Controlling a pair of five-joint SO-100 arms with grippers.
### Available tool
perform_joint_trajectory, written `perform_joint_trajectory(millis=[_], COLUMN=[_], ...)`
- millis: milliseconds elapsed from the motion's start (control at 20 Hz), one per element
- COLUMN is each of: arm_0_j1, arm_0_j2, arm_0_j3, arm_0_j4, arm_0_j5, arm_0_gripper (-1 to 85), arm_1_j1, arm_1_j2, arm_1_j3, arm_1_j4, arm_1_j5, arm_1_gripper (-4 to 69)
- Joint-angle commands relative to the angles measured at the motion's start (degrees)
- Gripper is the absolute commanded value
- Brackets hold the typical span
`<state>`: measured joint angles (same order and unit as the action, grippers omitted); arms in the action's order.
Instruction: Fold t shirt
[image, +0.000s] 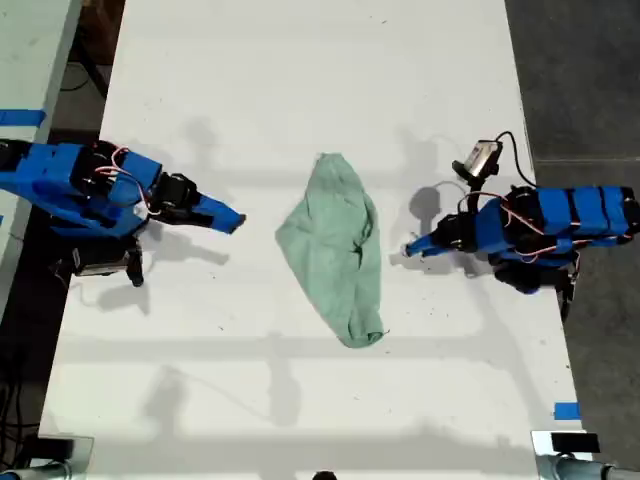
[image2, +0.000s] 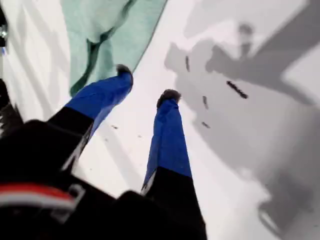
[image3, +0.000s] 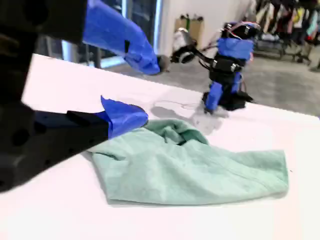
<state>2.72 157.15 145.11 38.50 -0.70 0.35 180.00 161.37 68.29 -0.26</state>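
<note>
The t shirt (image: 335, 250) lies crumpled in a long, rumpled heap in the middle of the white table (image: 300, 80), pale mint green and plain. My first gripper (image: 410, 248) is on the exterior view's right, just off the shirt's edge. It stands open and empty over bare table (image2: 147, 82), with the t shirt (image2: 110, 30) just beyond its fingertips. My second gripper (image: 235, 222) is on the exterior view's left, a short gap from the cloth. Its jaws are about a third open (image3: 152, 90) and hold nothing, the lower finger just short of the t shirt (image3: 190, 170).
The first arm (image3: 222, 65) shows across the table in the second wrist view, a small camera and wires on it. Blue tape (image: 565, 410) marks the table near the exterior view's lower right. Dark floor borders the table on both sides.
</note>
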Motion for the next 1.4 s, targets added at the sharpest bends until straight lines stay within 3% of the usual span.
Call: perform_joint_trajectory(millis=[0, 300, 600, 800, 850, 900, 1350], arm_0_j1=[3.1, 6.2, 5.0, 7.0, 6.4, 5.4, 1.8], arm_0_j2=[-54.9, -96.9, -97.6, -91.8, -91.7, -92.5, -97.9], arm_0_j3=[-39.6, -87.5, -87.5, -86.2, -86.1, -86.1, -87.7], arm_0_j4=[6.3, 25.0, 25.3, 25.4, 25.7, 25.7, 23.2], arm_0_j5=[-3.1, -8.2, -13.9, -20.4, -21.6, -22.3, -24.8], arm_0_gripper=[17.4, 18.5, 21.4, 20.4, 20.3, 20.3, 20.1], arm_1_j1=[-5.4, -10.2, -12.0, -12.6, -12.7, -12.8, -13.4], arm_1_j2=[-21.4, -61.3, -82.3, -84.6, -85.0, -85.6, -90.6], arm_1_j3=[-13.4, -40.1, -58.2, -59.5, -59.4, -59.4, -62.2], arm_1_j4=[-7.0, -10.0, -6.6, -5.1, -5.4, -5.7, -5.4], arm_1_j5=[3.2, 2.3, -0.2, 0.7, 0.8, 0.8, 0.3], arm_1_gripper=[19.4, 19.8, 20.1, 19.9, 15.2, 1.8, 1.3])
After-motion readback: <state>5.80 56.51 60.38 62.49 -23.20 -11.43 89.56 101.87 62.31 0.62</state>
